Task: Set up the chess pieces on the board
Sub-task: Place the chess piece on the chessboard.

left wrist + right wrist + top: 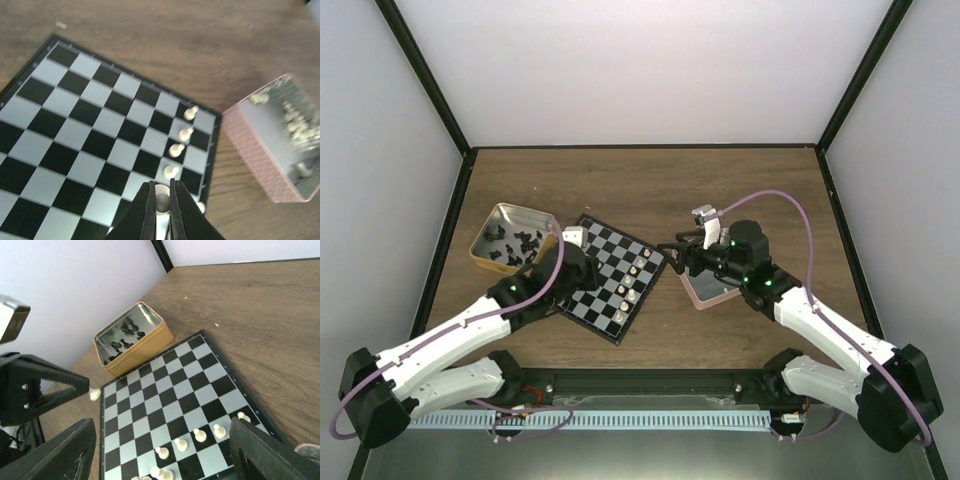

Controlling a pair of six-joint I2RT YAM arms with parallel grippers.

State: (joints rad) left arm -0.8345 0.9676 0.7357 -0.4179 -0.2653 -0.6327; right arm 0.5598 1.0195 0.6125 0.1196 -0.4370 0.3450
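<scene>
Left gripper (pixel 161 191) closed on cream piece (pixel 162 201) over board (pixel 75 125); its tilt unclear. Four upright cream pieces (pixel 176 149) in line running ahead-right of fingertips, along rim. Right gripper (pixel 160 455) wide open, empty; board beneath, ahead.

Board (pixel 610 260): black-and-pale checks, lying flat, turned diamond-wise.
White pieces (pixel 637 275): upright, lined up in one row along the board's 4 o'clock edge.
Held piece (pixel 162 202): white, pinched in the left gripper (pixel 161 187), above the board, short of that row.
Black pieces (pixel 515 245): heaped off-board at 10 o'clock.
</scene>
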